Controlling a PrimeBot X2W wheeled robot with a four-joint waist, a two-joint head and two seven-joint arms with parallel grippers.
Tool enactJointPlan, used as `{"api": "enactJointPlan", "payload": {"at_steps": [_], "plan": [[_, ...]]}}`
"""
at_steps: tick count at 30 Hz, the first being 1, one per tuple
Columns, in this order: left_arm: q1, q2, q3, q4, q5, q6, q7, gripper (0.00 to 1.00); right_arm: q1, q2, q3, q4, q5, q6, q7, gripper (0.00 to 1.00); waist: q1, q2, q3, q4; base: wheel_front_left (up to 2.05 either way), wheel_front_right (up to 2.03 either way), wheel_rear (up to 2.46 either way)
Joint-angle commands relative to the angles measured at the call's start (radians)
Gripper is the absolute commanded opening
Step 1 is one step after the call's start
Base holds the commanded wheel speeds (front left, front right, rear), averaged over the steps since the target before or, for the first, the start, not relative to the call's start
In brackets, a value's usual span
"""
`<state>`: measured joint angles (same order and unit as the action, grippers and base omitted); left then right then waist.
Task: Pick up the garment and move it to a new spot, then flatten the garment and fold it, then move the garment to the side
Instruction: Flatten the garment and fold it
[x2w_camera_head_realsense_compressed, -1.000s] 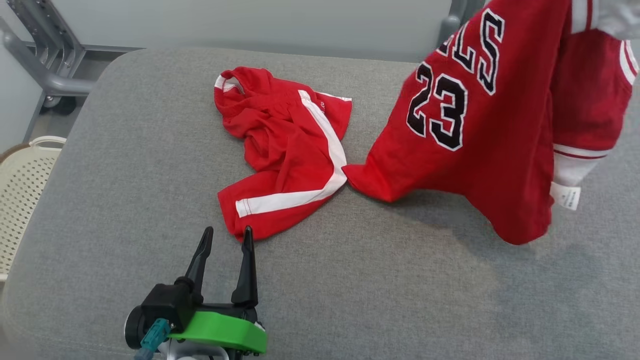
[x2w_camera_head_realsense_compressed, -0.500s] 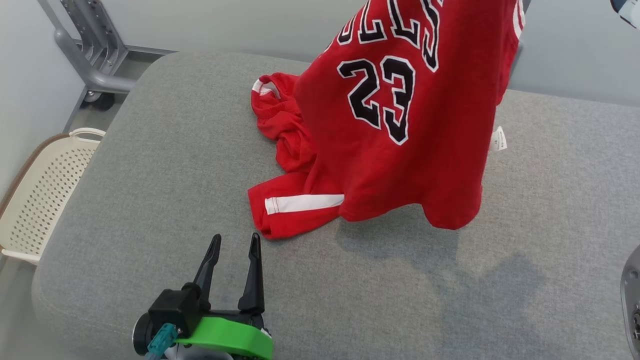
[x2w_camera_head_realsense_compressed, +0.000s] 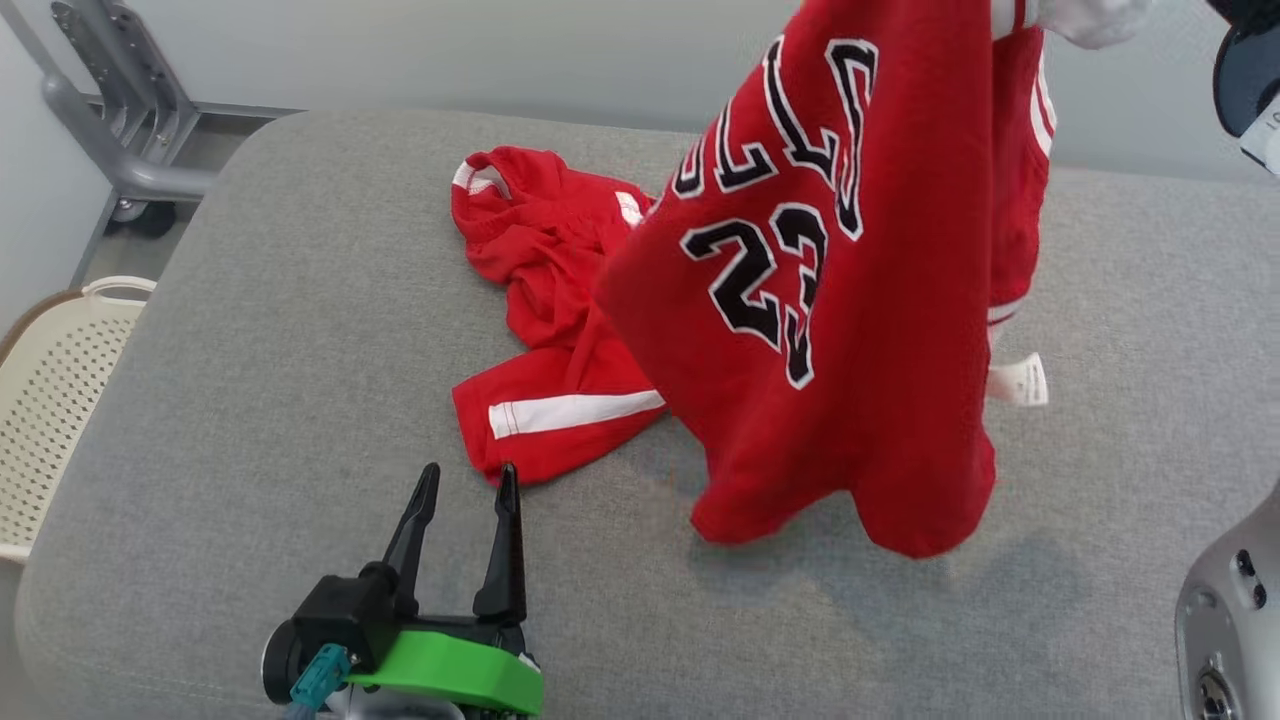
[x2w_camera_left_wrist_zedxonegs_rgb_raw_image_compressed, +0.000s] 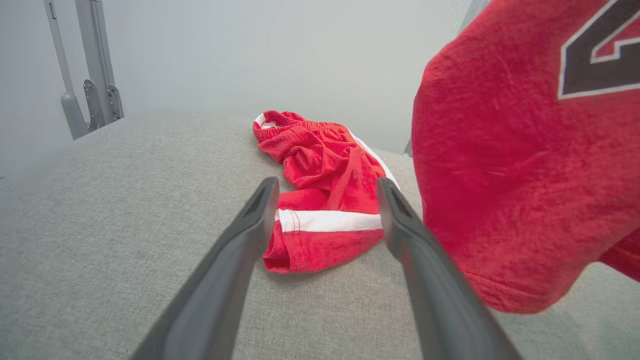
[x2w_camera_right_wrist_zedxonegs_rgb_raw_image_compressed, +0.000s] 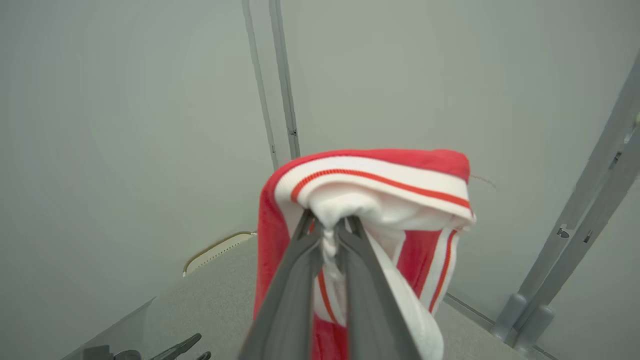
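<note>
Observer: Bench (x2w_camera_head_realsense_compressed: 300, 350) edges, from the head view. The far edge runs along a pale wall and the far left corner is rounded. A grey metal frame (x2w_camera_head_realsense_compressed: 110, 130) stands beyond that corner. A cream perforated basket (x2w_camera_head_realsense_compressed: 50, 380) sits lower, off the left edge.

Recorder: Open room?

Observer: There is bare grey fabric along the whole near edge and a broad bare strip down the left side. The right half under and past the hanging cloth is bare too. Red shorts (x2w_camera_head_realsense_compressed: 540, 260) with a white side stripe lie crumpled in the middle, toward the far edge.

Recorder: Garment?

Observer: The jersey (x2w_camera_head_realsense_compressed: 850, 380) is red, with black "23" and lettering outlined in white and white-and-red ribbed trim at the top. It hangs in the air over the bench's middle-right, twisted into long folds. A white label (x2w_camera_head_realsense_compressed: 1020, 380) dangles at its right side. In the head view it covers the shorts' right part. Its lower hem is close above the bench, over its own shadow. I cannot tell whether it touches.

Recorder: Pincers?

Observer: The right gripper (x2w_camera_right_wrist_zedxonegs_rgb_raw_image_compressed: 327, 225) is up high, fingers pinched nearly together on a bunch of the white trim, and the jersey hangs from that grip. The left gripper (x2w_camera_head_realsense_compressed: 469, 470) is low by the near edge, left of centre. Its fingers are spread wide and hold nothing. The tips point at the shorts' striped leg hem, just short of it.
</note>
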<state>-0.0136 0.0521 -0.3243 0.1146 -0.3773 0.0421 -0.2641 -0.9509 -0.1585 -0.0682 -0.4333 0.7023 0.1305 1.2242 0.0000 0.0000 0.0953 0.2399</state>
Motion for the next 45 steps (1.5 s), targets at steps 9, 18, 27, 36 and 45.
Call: {"api": "enactJointPlan", "payload": {"at_steps": [9, 18, 27, 36, 45], "plan": [[-0.059, 0.0, -0.029, 0.024, -0.016, -0.036, 0.0, 1.0, 0.235, 0.038, -0.09, 0.149, -0.157, 0.0, -0.059, 0.0, 0.0, 0.0, 0.065, -0.029, 0.0, 0.0, 0.0], [-0.099, -0.001, -0.105, 0.058, -0.058, -0.101, 0.018, 1.0, 0.405, 0.04, -0.252, 0.444, -0.304, 0.0, -0.37, 0.0, 0.0, 0.0, 0.08, 0.006, 0.0, 0.0, 0.0], [-0.137, -0.001, -0.279, -0.03, -0.203, -0.165, 0.13, 1.0, 0.453, 0.007, -0.267, 0.701, -0.408, 0.0, -0.729, 0.49, 0.0, 0.0, 0.078, -0.006, 0.0, 0.0, 0.0], [-0.214, 0.038, -0.431, 0.011, -0.271, -0.173, 0.201, 1.0, 0.415, -0.007, -0.24, 0.831, -0.452, 0.0, -0.982, 1.0, 0.0, 0.0, 0.088, -0.066, 0.0, 0.0, 0.0], [-0.264, 0.071, -0.514, 0.162, -0.277, -0.174, 0.221, 1.0, 0.537, -0.006, -0.144, 0.647, -0.405, 0.0, -1.113, 1.0, 0.0, 0.0, 0.096, -0.147, 0.0, 0.0, 0.0]]}}
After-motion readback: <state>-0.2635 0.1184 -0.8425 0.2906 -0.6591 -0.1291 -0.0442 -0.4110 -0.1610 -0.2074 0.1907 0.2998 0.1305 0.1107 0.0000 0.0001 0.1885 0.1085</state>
